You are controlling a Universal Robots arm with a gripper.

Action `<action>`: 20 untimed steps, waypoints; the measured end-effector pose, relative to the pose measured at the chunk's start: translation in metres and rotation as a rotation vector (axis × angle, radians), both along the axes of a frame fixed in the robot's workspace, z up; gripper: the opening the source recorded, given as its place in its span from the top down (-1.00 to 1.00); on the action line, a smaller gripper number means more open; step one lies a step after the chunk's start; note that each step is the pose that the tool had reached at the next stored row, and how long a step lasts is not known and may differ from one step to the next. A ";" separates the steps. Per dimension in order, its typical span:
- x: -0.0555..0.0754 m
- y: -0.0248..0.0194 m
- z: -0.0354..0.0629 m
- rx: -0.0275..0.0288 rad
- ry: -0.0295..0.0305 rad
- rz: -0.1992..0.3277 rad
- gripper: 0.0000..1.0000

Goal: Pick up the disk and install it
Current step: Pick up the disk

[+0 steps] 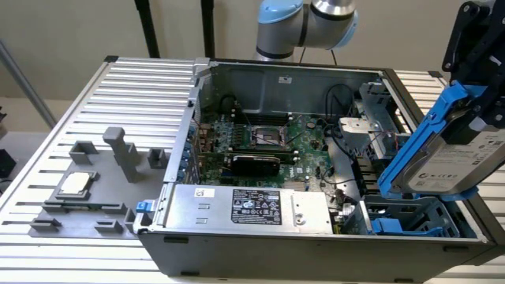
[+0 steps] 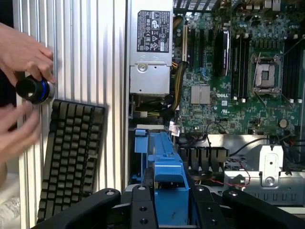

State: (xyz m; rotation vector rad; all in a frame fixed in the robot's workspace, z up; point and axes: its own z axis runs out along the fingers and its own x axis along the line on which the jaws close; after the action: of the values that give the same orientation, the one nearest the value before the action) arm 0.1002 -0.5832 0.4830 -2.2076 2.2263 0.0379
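Hand clamped on disk, tilted over drive bay. Judgement: square the blue rails to the bay, then descend slowly.

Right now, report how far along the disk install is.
Done: the disk is picked up and in the air. In hand: the gripper clamps it by its blue carrier, tilted, above the open computer case at the exterior view's right. Left: it is not yet seated in the drive bay below it.
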 end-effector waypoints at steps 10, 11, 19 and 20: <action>0.000 0.0000 -0.0006 0.0000 0.0000 0.000 1.00; 0.000 0.0000 -0.0016 0.0000 0.0000 0.000 1.00; 0.000 0.0000 -0.0153 -0.0003 0.0000 0.000 1.00; 0.000 0.0001 -0.0171 -0.0004 0.0000 0.000 1.00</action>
State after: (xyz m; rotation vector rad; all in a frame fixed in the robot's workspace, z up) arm 0.1003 -0.5832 0.4658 -2.2077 2.2266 0.0375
